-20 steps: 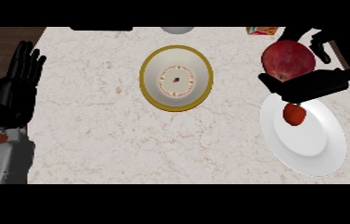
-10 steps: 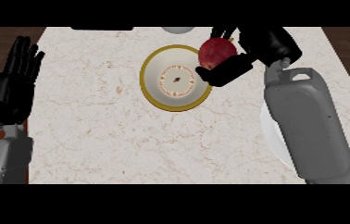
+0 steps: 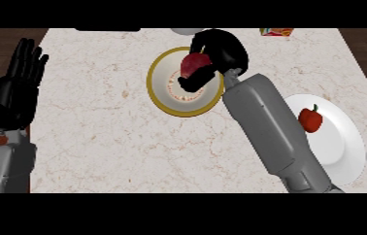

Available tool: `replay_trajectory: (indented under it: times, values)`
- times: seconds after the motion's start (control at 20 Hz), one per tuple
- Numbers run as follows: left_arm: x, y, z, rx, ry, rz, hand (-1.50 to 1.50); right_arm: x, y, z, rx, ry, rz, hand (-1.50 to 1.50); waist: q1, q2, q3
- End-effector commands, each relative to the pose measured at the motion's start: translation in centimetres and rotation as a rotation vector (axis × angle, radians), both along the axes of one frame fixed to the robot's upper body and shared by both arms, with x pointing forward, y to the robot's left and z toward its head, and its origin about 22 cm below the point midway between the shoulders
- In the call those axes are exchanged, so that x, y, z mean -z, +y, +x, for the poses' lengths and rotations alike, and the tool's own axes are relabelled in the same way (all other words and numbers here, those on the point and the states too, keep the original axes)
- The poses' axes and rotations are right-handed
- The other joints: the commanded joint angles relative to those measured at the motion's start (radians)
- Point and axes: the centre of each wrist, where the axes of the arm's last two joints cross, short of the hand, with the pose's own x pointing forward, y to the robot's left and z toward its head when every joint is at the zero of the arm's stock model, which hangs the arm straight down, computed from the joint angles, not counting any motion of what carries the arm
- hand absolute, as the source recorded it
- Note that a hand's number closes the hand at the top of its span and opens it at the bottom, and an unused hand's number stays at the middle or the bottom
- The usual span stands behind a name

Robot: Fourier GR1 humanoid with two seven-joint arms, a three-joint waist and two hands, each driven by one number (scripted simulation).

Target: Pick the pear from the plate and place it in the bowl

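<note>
1. The tabletop (image 3: 108, 132) is pale marbled stone and fills most of the head view.
2. The right forearm (image 3: 276, 132) crosses it from the near right corner toward the far middle.
3. A white plate (image 3: 344, 137) lies near the right edge, partly under that forearm, with a small red pepper-like item (image 3: 310, 119) on it.
4. A bowl (image 3: 161, 78) with a yellow rim and white inside sits near the far edge, about midway across.
5. The left hand (image 3: 18, 86) rests at the left edge, fingers straight and apart, holding nothing.
6. The right hand (image 3: 222, 54) is over the bowl's far right side, fingers curled around the pear.
7. The pear (image 3: 193, 64), dark red, is held above the bowl's inside.
</note>
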Motion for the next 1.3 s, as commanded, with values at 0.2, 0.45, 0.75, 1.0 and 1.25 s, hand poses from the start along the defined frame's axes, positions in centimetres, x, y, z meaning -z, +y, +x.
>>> replay_trajectory:
  times: [0.2,0.45,0.75,1.0,1.25]
  values:
    - [0.9,-1.7,-0.6,0.009,-0.019,0.014,0.0,7.2,-0.7,1.6,0.19,0.126,0.08,-1.5,0.016,0.003,0.001]
    - [-0.6,-1.7,0.0,0.033,-0.008,-0.005,0.0,8.6,-2.1,2.3,0.191,0.086,0.329,-1.5,0.029,0.009,0.002]
    - [-1.2,-1.7,-0.1,0.025,-0.021,0.0,0.0,8.7,-2.5,2.3,0.252,-0.155,0.502,-1.5,0.026,0.003,0.002]
    - [0.6,1.3,-0.8,-0.013,-0.004,0.0,0.0,7.9,-6.4,3.3,0.362,-0.25,0.613,-1.5,-0.008,0.0,0.001]
    - [-0.7,1.4,-1.5,-0.004,-0.005,0.014,0.0,8.4,-12.4,3.1,0.479,-0.282,0.691,-1.5,-0.014,-0.006,0.001]
